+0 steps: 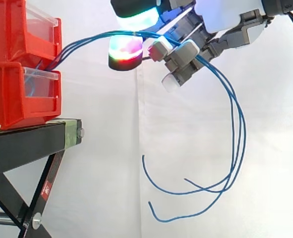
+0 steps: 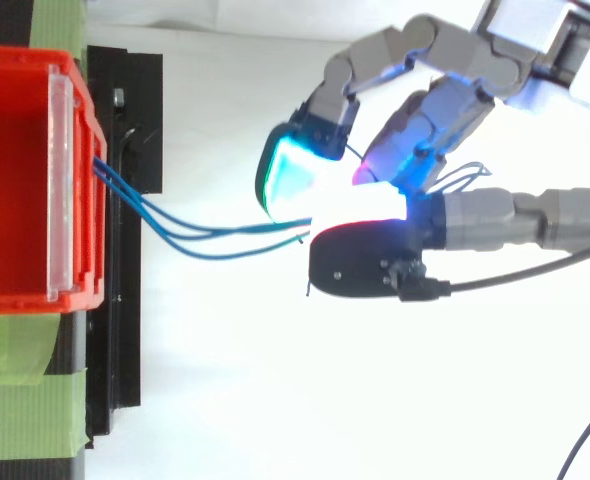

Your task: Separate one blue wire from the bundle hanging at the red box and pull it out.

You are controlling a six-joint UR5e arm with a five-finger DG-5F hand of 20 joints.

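while hovering high to the right of the two stacked red plastic bins [image 1: 17,89] on the black metal stand [image 1: 22,144], pinches the bundle of thin blue wires [image 2: 215,237] with the grey-and-white robot hand [image 1: 221,20]: fingers curled, wires caught between a cyan-green glowing pad [image 1: 136,20] above and a red-green glowing pad [image 1: 125,49] below. cannot tell how many wires sit in that pinch. leaves the bins' clear fronts as three strands, climbs rightward to the pads. past the hand, drapes down in long loops before the white curtain [image 1: 111,148], loose ends curling at the bottom, touching nothing. strips of green tape [image 2: 35,410] on the stand.
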